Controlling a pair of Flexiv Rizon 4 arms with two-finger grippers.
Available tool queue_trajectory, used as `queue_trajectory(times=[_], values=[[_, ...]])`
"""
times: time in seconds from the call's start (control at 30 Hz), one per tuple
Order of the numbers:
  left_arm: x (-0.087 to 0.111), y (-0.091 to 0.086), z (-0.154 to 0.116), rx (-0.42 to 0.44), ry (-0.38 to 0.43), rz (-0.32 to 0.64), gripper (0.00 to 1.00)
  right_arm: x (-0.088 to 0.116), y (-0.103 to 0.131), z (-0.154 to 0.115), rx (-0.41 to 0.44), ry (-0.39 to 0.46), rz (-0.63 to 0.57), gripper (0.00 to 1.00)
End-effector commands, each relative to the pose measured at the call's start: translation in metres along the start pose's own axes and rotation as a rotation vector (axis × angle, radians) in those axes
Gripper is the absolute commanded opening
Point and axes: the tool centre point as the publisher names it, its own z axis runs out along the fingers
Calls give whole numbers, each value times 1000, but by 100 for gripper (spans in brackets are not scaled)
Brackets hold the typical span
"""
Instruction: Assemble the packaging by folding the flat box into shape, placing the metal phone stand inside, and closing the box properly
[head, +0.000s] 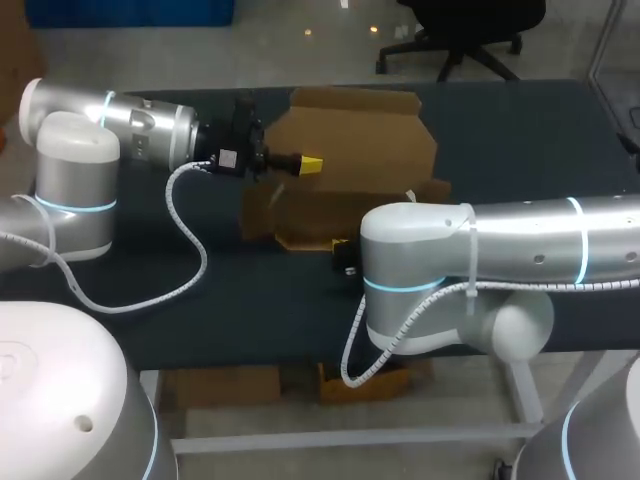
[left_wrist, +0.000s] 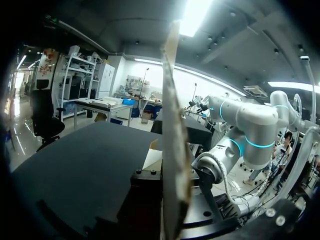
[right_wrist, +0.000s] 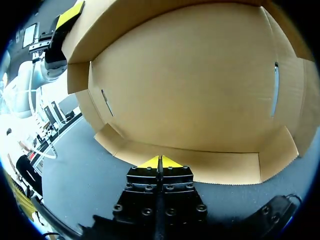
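The brown cardboard box (head: 350, 150) stands partly folded at the middle of the dark table, its back panel raised. My left gripper (head: 312, 163) comes in level from the left and is shut on the box's upper left flap. In the left wrist view that flap (left_wrist: 172, 125) rises edge-on out of the gripper and hides the tips. My right gripper (right_wrist: 160, 162) is shut, its tips against the low front wall (right_wrist: 200, 167) of the box, with the open inside (right_wrist: 190, 85) ahead. In the head view the right arm (head: 520, 245) covers most of it. No metal phone stand shows.
Bare dark table top (head: 500, 130) lies to the right of the box and in front of it (head: 250, 310). The left arm's white cable (head: 190, 240) loops down over the table's left part. The table's front edge runs just below the right arm's elbow.
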Motion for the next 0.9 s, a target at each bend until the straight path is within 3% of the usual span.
queue_trajectory(times=[0.03,0.9], values=[[3,3,0,0,-5,0,0,-1,-6,5,-2,-6,0,0],[6,8,2,5,-11,0,0,-1,-6,5,-2,-6,0,0]])
